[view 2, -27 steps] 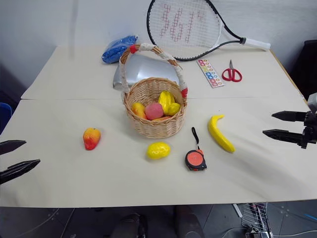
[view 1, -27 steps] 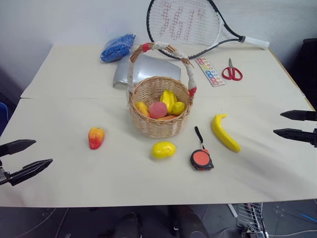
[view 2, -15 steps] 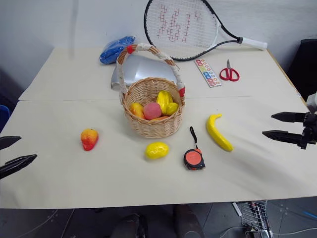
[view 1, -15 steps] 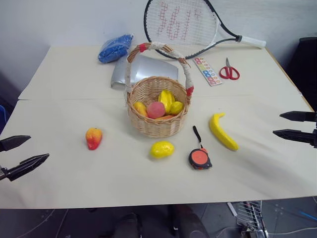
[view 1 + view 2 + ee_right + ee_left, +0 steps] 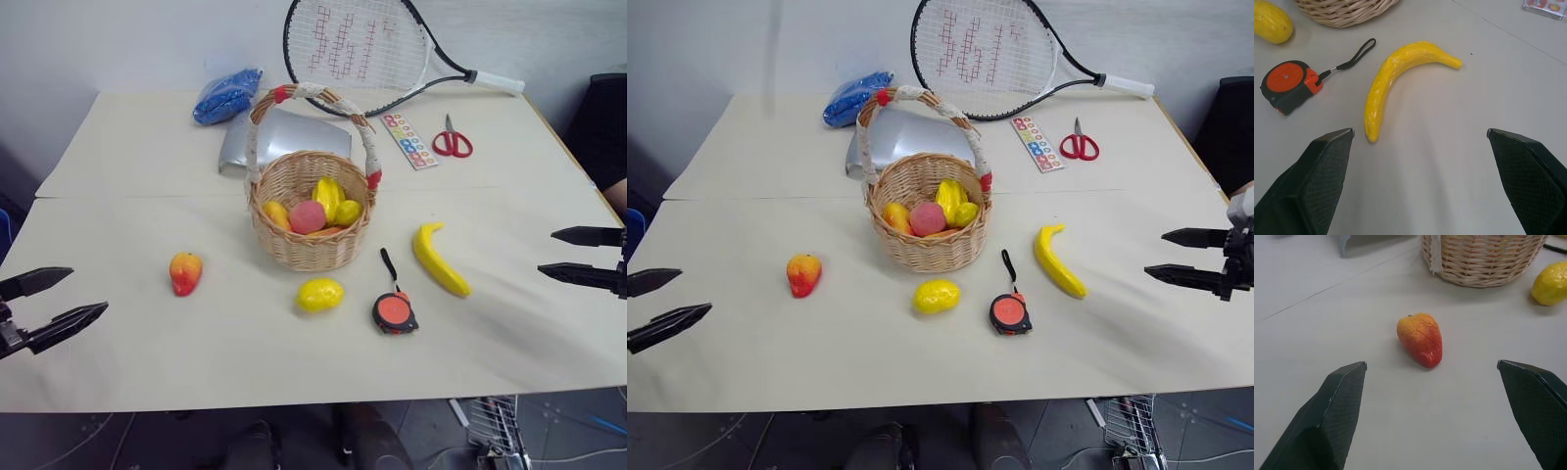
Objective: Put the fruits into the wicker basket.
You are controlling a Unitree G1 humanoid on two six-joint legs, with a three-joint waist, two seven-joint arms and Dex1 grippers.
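The wicker basket (image 5: 312,257) stands mid-table with several yellow, orange and pink fruits (image 5: 315,211) inside. On the table lie a red-orange mango (image 5: 185,272) to its left, a yellow lemon (image 5: 320,294) in front of it, and a banana (image 5: 440,259) to its right. My left gripper (image 5: 86,290) hovers open at the table's left front edge, aimed at the mango (image 5: 1421,339), well short of it. At the right edge my right gripper (image 5: 547,252) is open and empty, facing the banana (image 5: 1393,78) from a distance.
An orange-and-black tape measure (image 5: 395,312) lies between lemon and banana. Behind the basket are a silver pouch (image 5: 284,137), a blue bag (image 5: 227,95), a tennis racket (image 5: 367,49), a sticker strip (image 5: 412,140) and red scissors (image 5: 452,140).
The view has shifted a little. The fruits and basket keep their places, and both grippers stay open at the table's sides.
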